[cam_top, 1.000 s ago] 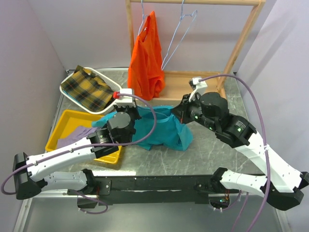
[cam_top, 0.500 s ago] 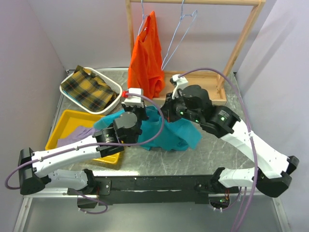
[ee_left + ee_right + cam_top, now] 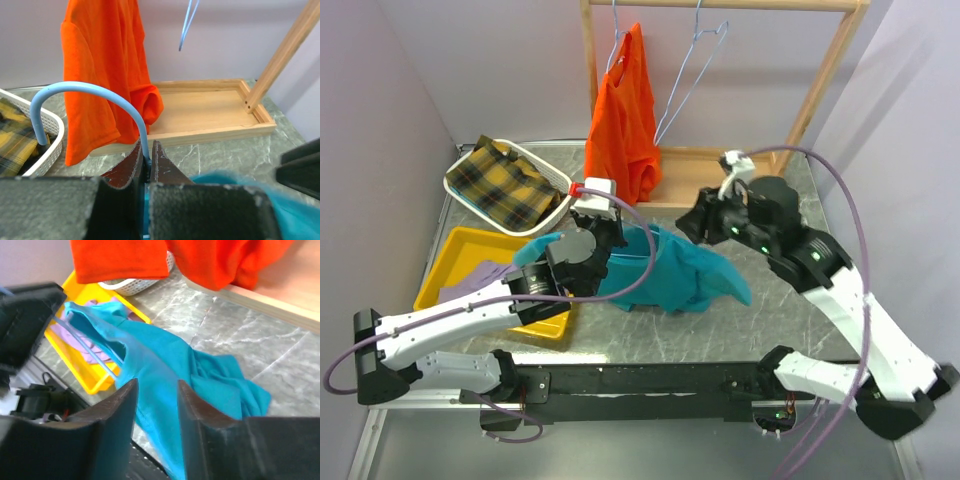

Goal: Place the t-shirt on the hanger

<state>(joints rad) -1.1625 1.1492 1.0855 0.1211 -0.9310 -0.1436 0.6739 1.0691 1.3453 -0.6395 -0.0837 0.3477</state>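
Note:
The teal t-shirt (image 3: 672, 272) hangs in the air between the arms and also shows in the right wrist view (image 3: 165, 360). My left gripper (image 3: 148, 150) is shut on the neck of the pale-blue wire hanger (image 3: 85, 92), just below its hook. In the top view this gripper (image 3: 605, 232) sits near the shirt's middle. One hanger arm (image 3: 85, 347) runs inside the shirt's opening, with teal cloth draped over it. My right gripper (image 3: 156, 390) is open and empty, hovering above the shirt, at its upper right in the top view (image 3: 695, 225).
An orange garment (image 3: 622, 115) and an empty wire hanger (image 3: 695, 60) hang on the wooden rack (image 3: 820, 80), whose tray base (image 3: 200, 107) lies behind. A white basket with plaid cloth (image 3: 505, 185) and a yellow tray (image 3: 460, 262) holding lilac cloth (image 3: 62, 332) stand at left.
My right gripper has drawn back to the right, off the shirt. The shirt's right side now spreads further right. The left gripper has stayed, holding the hanger.

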